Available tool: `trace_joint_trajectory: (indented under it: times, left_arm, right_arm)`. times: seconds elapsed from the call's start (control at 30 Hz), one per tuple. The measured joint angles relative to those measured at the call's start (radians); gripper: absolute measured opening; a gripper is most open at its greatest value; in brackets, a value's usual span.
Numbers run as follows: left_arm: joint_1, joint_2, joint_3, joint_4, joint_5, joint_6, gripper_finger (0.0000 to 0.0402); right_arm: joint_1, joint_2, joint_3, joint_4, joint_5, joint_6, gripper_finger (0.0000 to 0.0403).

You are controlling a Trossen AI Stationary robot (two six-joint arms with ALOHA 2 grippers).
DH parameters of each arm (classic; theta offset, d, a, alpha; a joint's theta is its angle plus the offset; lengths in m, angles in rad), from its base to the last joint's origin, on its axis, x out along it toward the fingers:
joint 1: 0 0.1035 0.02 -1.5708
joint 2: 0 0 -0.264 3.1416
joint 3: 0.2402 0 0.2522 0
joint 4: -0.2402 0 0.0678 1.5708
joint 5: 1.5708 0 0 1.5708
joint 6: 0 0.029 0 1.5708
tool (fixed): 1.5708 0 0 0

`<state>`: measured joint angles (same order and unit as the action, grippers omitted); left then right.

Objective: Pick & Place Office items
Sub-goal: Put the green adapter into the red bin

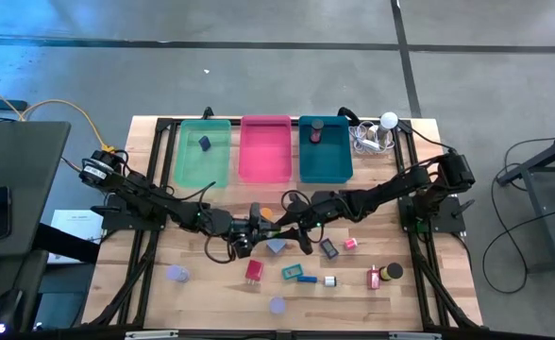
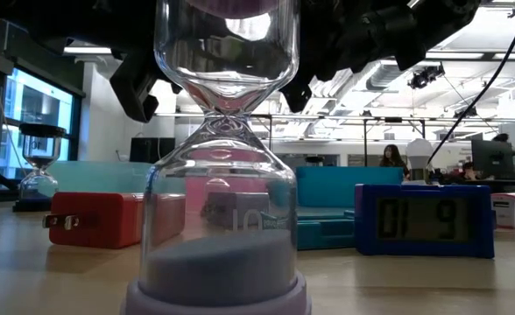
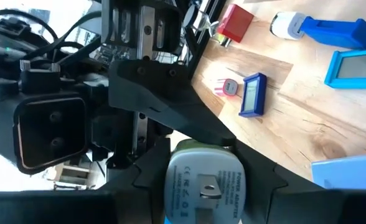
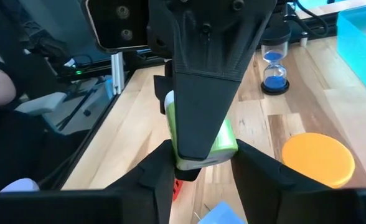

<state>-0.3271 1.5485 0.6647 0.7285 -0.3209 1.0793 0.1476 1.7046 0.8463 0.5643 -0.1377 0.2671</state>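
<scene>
High view: two pieces sorted, most still loose

You have one small dark piece (image 1: 204, 143) in the green plastic tray (image 1: 188, 165) and one dark round cap (image 1: 315, 132) in the teal tray (image 1: 339, 162); the pink tray (image 1: 265, 156) looks bare. Above mid-counter (image 1: 211, 295), left jaws and right jaws both clamp the green-and-white power adapter (image 3: 203, 180), seemingly mid-handover. About a dozen office items, including the red block (image 1: 254, 270) and lavender discs (image 1: 176, 274), remain
</scene>
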Motion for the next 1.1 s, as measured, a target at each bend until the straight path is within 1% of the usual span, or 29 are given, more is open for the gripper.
trace_joint_trajectory:
  times: [0.1,0.2,0.33,0.53,0.67,0.77,1.1]
  left_arm:
    - [-0.003,-0.001,0.000,-0.012,-0.029,-0.003,0.0126]
    - [-0.005,-0.001,0.000,-0.016,-0.061,-0.006,0.0126]
    - [-0.005,-0.011,0.000,-0.033,-0.060,-0.084,0.0126]
    - [-0.005,-0.064,0.000,-0.110,-0.050,-0.135,0.0126]
    - [-0.005,-0.096,0.000,-0.136,-0.050,-0.174,0.0126]
    - [-0.005,-0.105,0.000,-0.165,-0.050,-0.194,0.0126]
    - [0.008,-0.106,0.000,-0.197,-0.052,-0.243,0.0127]
  right_arm:
    - [0.001,0.000,0.000,-0.003,0.064,0.017,0.0163]
    - [0.001,0.000,0.000,-0.005,0.106,0.042,0.0196]
    - [0.002,-0.003,0.000,-0.016,0.155,0.028,0.0241]
    - [0.001,-0.048,0.000,-0.085,0.168,-0.005,0.0287]
    - [0.004,-0.085,-0.002,-0.136,0.170,-0.010,0.0303]
    - [0.005,-0.122,-0.001,-0.184,0.200,-0.010,0.0307]
    - [0.007,-0.233,-0.001,-0.362,0.402,-0.001,0.0303]
